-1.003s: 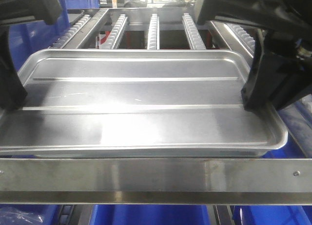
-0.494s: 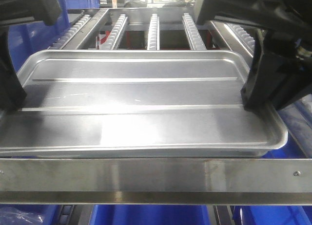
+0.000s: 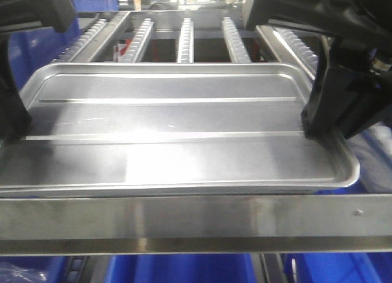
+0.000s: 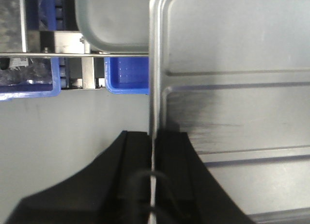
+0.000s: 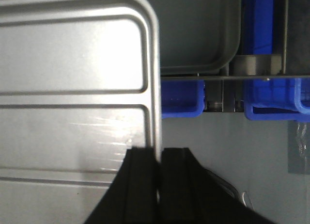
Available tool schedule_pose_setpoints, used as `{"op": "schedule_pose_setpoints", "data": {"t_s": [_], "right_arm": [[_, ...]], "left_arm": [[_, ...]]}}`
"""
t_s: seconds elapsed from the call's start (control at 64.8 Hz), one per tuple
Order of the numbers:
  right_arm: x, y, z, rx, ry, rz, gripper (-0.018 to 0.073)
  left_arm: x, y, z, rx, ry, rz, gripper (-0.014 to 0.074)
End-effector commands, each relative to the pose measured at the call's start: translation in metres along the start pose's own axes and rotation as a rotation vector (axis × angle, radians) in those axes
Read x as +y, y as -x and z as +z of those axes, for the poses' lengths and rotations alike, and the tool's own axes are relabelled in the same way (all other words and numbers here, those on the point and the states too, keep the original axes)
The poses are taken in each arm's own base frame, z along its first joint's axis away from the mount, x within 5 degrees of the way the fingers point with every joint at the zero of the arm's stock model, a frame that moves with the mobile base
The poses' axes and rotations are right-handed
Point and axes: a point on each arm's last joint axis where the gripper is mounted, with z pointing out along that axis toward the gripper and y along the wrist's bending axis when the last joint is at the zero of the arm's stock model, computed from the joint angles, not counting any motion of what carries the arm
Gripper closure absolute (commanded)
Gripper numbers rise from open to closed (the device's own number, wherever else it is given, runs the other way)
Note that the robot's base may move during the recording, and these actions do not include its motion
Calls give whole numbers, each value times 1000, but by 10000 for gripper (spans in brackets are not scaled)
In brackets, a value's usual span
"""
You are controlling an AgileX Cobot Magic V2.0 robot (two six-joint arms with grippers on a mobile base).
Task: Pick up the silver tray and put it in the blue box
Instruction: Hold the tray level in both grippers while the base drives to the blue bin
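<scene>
Silver tray (image 3: 184,120) pos? /M
Held level betw both arms, 2 long ridges showing, near long edge just above steel rail (image 3: 196,218). Roller lanes (image 3: 184,41) behind it. /J
Grip? /M
Left gripper (image 4: 152,136) clamped on L short rim, one finger (image 4: 135,156) each side of the lip. Right gripper (image 5: 159,153) same on R rim, fingers (image 5: 143,170) pinched tight on it. /J
Below? /M
Wrist cams: grey floor under tray ends, further off a smooth tray (image 4: 114,20) on a rack w/ small blue bins (image 4: 127,76) under it. Apart from held tray. /J
</scene>
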Motion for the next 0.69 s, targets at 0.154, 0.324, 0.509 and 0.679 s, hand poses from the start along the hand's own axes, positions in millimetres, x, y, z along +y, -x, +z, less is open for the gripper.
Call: {"op": "schedule_pose_setpoints", "data": {"t_s": [0.154, 0.324, 0.509, 0.679], "right_arm": [[0, 11, -12, -76, 27, -17, 501], [0, 11, -12, -76, 27, -17, 501], [0, 11, -12, -76, 27, -17, 501], [0, 11, -12, -76, 27, -17, 501]], "left_arm": [[-1, 5, -13, -51, -28, 8, 611], [-1, 5, -13, -51, -28, 8, 611], [-1, 5, -13, -50, -29, 6, 611], [-1, 5, -13, -50, -29, 6, 611]]}}
